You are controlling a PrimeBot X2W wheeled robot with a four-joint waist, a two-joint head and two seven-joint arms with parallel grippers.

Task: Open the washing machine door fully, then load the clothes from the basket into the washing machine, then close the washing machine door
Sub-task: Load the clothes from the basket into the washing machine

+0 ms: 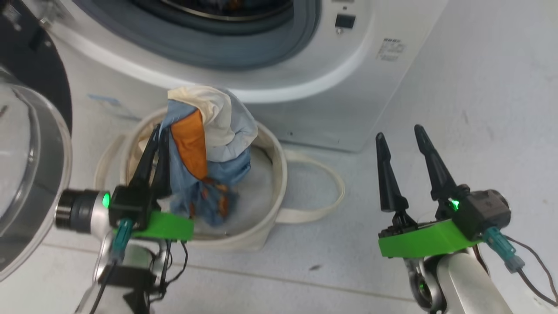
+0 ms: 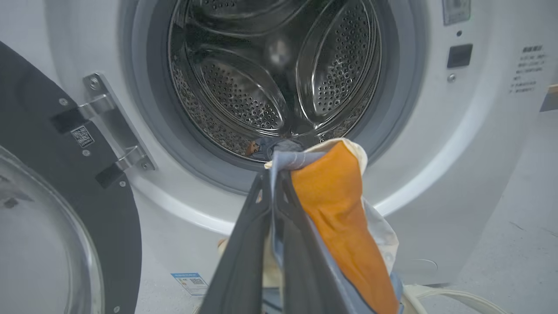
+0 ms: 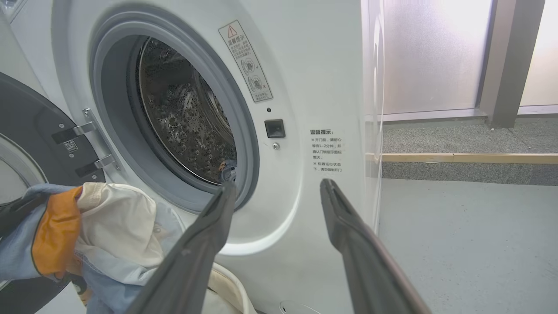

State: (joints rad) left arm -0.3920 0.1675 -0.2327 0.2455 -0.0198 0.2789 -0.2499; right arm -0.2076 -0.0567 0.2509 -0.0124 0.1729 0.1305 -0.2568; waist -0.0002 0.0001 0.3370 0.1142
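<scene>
Head view: washing machine door [image 1: 30, 165] open, far left | left hand [image 1: 160, 131] pinching the clothes [image 1: 209, 144], which hang half out of the basket [image 1: 275, 174] | looks soft, light, floppy; best grabbed at the bunched top | right hand [image 1: 399, 131] spread wide, empty

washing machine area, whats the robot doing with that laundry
The robot is loading laundry. Its left pincer is shut on the clothes, holding them up over the basket in front of the washing machine. The washing machine door stands open on its left, and a bit of fabric lies in the drum. The right pincer is open and empty.
</scene>
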